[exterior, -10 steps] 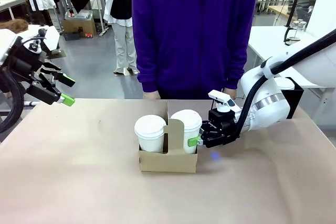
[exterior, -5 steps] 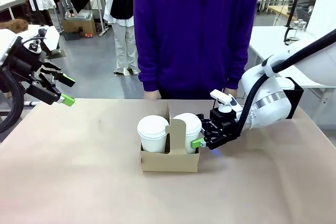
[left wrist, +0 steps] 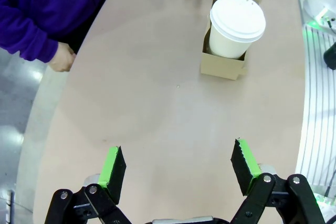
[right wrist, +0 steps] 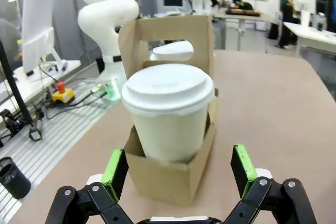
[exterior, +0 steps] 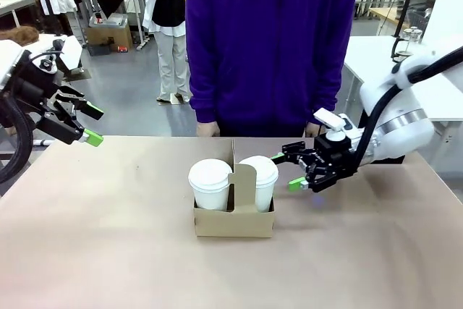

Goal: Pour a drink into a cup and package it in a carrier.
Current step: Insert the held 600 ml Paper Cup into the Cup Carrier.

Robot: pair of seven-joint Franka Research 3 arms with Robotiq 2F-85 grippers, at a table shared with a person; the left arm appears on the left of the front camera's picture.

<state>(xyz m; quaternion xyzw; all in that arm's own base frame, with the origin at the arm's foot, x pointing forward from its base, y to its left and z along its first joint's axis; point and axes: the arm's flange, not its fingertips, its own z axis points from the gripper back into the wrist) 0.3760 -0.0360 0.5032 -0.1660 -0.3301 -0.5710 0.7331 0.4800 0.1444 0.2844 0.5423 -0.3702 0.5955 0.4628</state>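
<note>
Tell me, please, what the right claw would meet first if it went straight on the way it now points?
Most likely the lidded white cup nearest it, in the brown carrier. The right claw is open, and that cup sits centred between its fingers, apart from them.

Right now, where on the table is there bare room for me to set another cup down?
Bare tabletop lies left of the carrier, below the left pincer, and along the near edge. It is crowded right of the carrier, where the open right pincer hovers beside the right-hand cup.
</note>
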